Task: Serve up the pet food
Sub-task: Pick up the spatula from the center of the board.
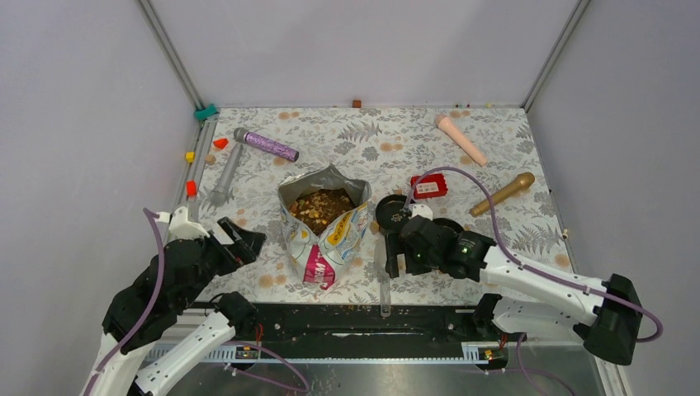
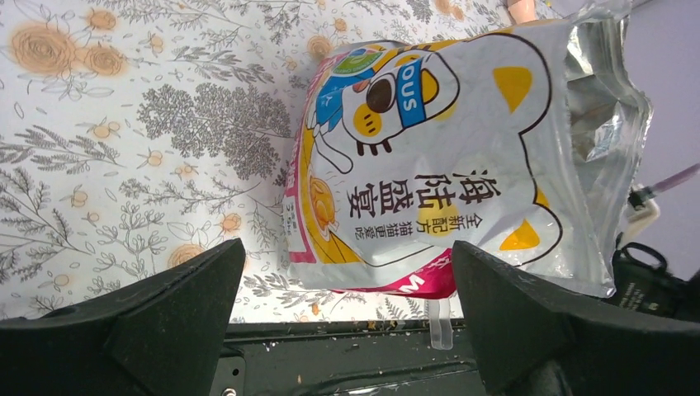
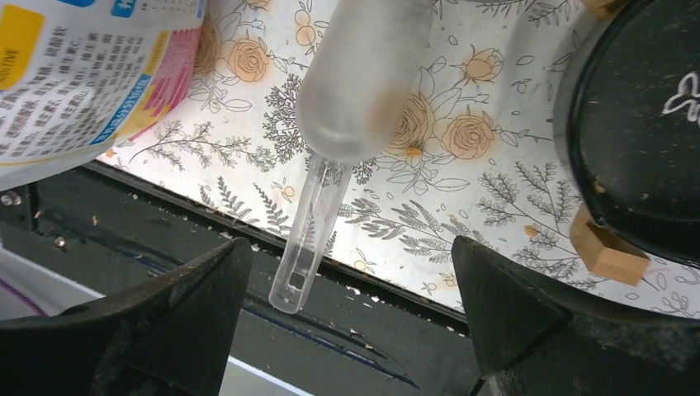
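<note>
The yellow-white-pink cat bag (image 1: 323,235) stands open in the middle of the table, with brown pet food (image 1: 320,206) showing in its mouth. In the left wrist view the bag (image 2: 446,157) lies just beyond my fingers. My left gripper (image 1: 248,243) is open and empty to the bag's left, also seen in its wrist view (image 2: 347,309). A clear plastic scoop (image 3: 355,82) lies right of the bag, its handle (image 1: 385,289) over the table's near edge. A black bowl (image 1: 388,210) sits behind it. My right gripper (image 1: 394,254) is open above the scoop, its jaws wide on either side of the handle (image 3: 301,247).
A red box (image 1: 429,187) lies behind the bowl. A gold stick (image 1: 502,194), a peach cylinder (image 1: 461,139), a purple stick (image 1: 268,146) and a grey tool (image 1: 224,177) lie farther back. Small coloured blocks (image 1: 191,188) line the left edge. A wooden block (image 3: 607,252) sits by the bowl (image 3: 636,124).
</note>
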Controlling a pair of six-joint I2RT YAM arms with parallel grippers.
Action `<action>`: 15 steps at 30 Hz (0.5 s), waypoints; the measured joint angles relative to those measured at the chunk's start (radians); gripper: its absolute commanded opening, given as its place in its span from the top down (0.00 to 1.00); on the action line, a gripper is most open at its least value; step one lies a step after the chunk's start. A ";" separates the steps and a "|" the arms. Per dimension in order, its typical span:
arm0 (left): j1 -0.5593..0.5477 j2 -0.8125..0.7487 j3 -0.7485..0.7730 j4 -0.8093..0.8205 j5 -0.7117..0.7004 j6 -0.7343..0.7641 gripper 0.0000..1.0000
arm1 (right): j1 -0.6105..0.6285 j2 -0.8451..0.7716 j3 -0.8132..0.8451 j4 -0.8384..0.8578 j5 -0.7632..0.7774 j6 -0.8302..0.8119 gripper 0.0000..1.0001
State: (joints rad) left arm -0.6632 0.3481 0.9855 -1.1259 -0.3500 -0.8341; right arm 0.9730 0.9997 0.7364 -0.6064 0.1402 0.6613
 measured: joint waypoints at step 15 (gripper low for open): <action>0.000 -0.020 -0.076 -0.050 -0.005 -0.091 0.01 | 0.088 0.338 -0.014 0.221 0.193 0.149 0.01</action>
State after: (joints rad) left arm -0.6632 0.3283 0.9092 -1.1763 -0.3546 -0.9253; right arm 1.0607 1.3373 0.7227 -0.3851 0.3336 0.8104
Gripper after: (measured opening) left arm 0.985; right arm 0.993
